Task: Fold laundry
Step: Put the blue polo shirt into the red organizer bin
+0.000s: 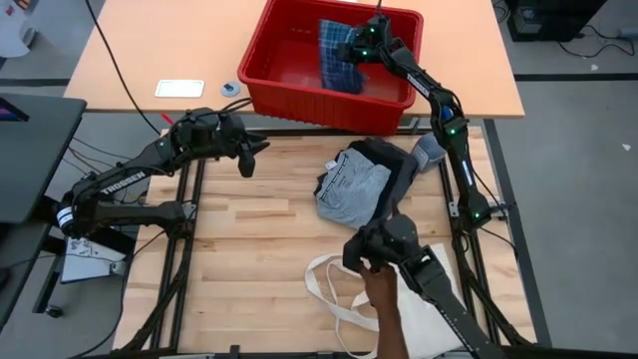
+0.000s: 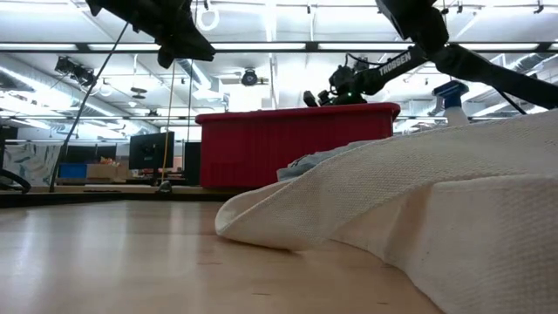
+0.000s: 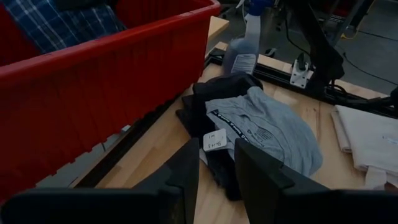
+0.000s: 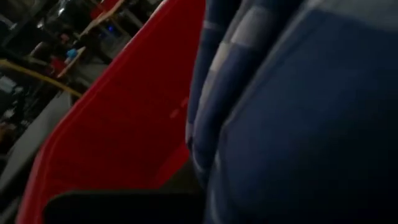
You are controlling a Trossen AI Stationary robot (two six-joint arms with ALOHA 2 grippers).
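While a person's hand point(image 1: 384, 299) holds the gripper end of another black arm above the tote bag point(image 1: 339, 299) on the near side of the red bin point(image 1: 261, 70), the left gripper point(image 1: 245, 152) hovers beside it, slightly parted and empty; the right gripper point(image 1: 361, 42), inside the bin, is clenched on the plaid piece point(image 1: 334, 62), which hangs lengthwise below it.

We see the robot's two matte-black jointed arms: the left arm point(image 1: 130, 184) carries white "TROSSEN" lettering on its link, the right arm point(image 1: 444, 110) shows small green status LEDs at its joints. Left gripper point(image 3: 214, 180) has two flat, dark blocky fingers point(image 3: 261, 177). Thin black cables trail along both arms.
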